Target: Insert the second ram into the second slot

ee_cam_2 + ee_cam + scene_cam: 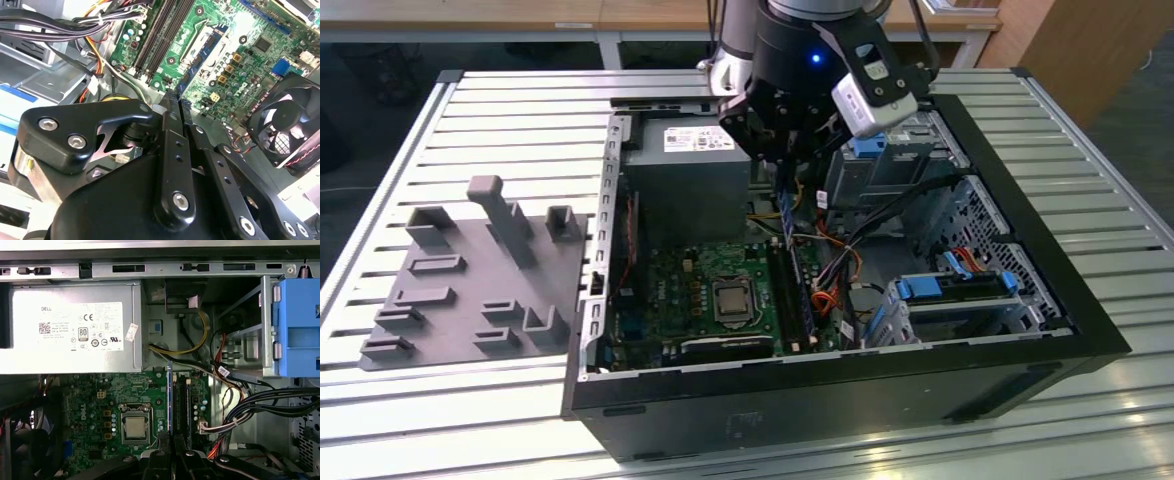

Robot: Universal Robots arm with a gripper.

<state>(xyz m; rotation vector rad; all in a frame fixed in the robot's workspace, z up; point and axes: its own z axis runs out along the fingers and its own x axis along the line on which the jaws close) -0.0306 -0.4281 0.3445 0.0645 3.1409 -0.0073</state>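
My gripper [787, 165] hangs inside the open computer case [1067, 330], shut on the second ram [786, 205], a thin blue stick. The stick is held on edge above the motherboard. In the first wrist view the ram [169, 395] is a narrow blue line running out from my gripper [172, 452], close beside the black memory slots [183, 400]. In the second wrist view the fingers [170, 130] press together and the blue ram [200, 60] points away over the board, with the slots [165, 30] off to its side. I cannot tell which is the second slot.
A grey power supply [687, 170] fills the case's far end. Black and coloured cables [881, 215] run beside the slots toward the exterior view's right. Blue drive-bay clips [961, 285] and the CPU socket [727, 300] flank the slots. A grey fixture plate [467, 290] lies outside.
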